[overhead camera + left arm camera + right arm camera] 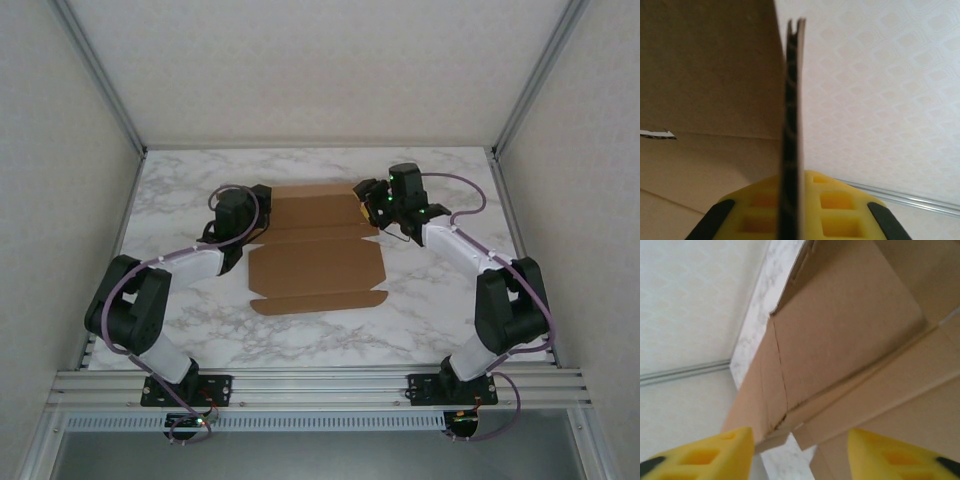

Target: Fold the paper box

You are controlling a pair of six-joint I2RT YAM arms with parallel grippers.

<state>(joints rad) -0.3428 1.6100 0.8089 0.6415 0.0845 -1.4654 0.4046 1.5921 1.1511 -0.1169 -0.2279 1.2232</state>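
The plain brown die-cut cardboard paper box (315,265) lies opened out near the middle of the white marbled table (200,330), its panels and crease lines running lengthwise from 9 o'clock to 3 o'clock in the top view, with a narrow tabbed flap at the 6 o'clock edge. The two far corners are each attended by an arm. At the 10 o'clock corner the left gripper (258,205) is closed tight on the sheet: in the left wrist view a cardboard edge (792,125) is seen edge-on, pinched between the yellow fingers (835,200) of that gripper (792,210), and a broad brown panel lies away to 9 o'clock of it. At the 2 o'clock corner the right gripper (372,205) is held with its jaws well apart and nothing between them; in the right wrist view the two yellow fingers (715,455) of the gripper (800,455) frame a gap, and the box (840,340) is seen beyond them toward 12 and 1 o'clock, a creased side flap nearest. The rest of the sheet therefore lies toward 3 o'clock from the left gripper and toward 8 o'clock from the right one. The left arm is judged the one in contact, so any lift of the far panel would be expected to hinge on the 9-to-3 crease.
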